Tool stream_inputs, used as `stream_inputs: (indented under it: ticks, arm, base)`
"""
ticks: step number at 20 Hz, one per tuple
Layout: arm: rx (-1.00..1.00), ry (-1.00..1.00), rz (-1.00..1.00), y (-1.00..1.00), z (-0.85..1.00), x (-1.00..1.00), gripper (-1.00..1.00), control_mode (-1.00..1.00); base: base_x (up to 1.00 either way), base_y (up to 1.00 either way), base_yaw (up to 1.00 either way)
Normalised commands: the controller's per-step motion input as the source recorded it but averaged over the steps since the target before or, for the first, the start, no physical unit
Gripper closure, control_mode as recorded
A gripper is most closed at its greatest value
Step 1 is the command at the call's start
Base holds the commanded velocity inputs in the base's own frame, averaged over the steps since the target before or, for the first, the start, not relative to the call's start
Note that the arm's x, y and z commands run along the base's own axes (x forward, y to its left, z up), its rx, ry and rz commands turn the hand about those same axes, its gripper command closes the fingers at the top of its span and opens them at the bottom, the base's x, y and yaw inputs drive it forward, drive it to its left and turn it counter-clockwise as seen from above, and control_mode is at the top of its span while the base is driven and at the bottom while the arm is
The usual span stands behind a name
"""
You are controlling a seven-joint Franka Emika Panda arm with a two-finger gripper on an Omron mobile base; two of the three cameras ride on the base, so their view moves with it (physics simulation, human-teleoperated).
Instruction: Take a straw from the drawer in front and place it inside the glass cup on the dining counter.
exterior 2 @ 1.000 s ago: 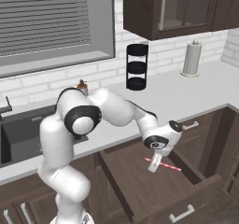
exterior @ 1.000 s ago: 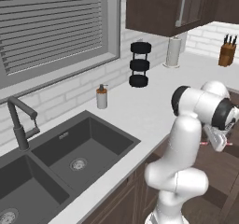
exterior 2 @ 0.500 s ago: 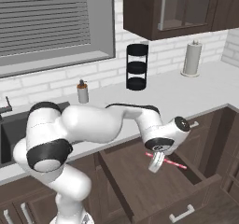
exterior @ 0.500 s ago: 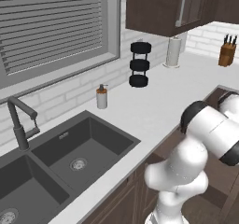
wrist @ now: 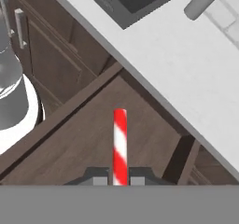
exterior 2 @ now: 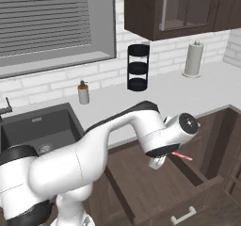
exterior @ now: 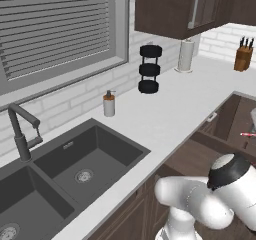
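In your right base view the claw (exterior 2: 159, 161) grips the thin red-and-white striped straw (exterior 2: 181, 156) above the open dark brown wooden drawer (exterior 2: 155, 185), and your hand view shows that straw (wrist: 120, 146) pinched between its fingertips (wrist: 100, 181)

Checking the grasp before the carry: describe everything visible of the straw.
The straw is a thin, straight stick with red and white spiral stripes, smooth like paper or plastic. The gripper is shut around its middle; in the hand view it juts straight out from the fingertips. It hangs above the open drawer, lifted clear of the brown floor, roughly level in the right base view.
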Motion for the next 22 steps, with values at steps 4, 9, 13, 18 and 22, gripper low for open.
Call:
stream_inputs:
  ticks: [4, 9, 13, 18, 22]
  arm:
    - [0.0, -0.1, -0.06, 0.22, 0.38, -0.15, 1.0, -1.0]
    - [-0.01, -0.04, -0.05, 0.26, 0.07, -0.12, 1.0, -1.0]
    - [-0.05, 0.03, 0.0, 0.08, -0.02, 0.0, 1.0, -1.0]
    - [0.0, 0.01, 0.0, 0.02, 0.0, -0.02, 1.0, 1.0]
    - [0.0, 0.0, 0.0, 0.0, 0.0, 0.0, 1.0, 1.0]
  base:
    - [0.0, 0.0, 0.0]
    - [0.0, 0.0, 0.0]
    - [0.0, 0.0, 0.0]
    - [-0.11, 0.1, 0.01]
    - [-0.46, 0.36, 0.17]
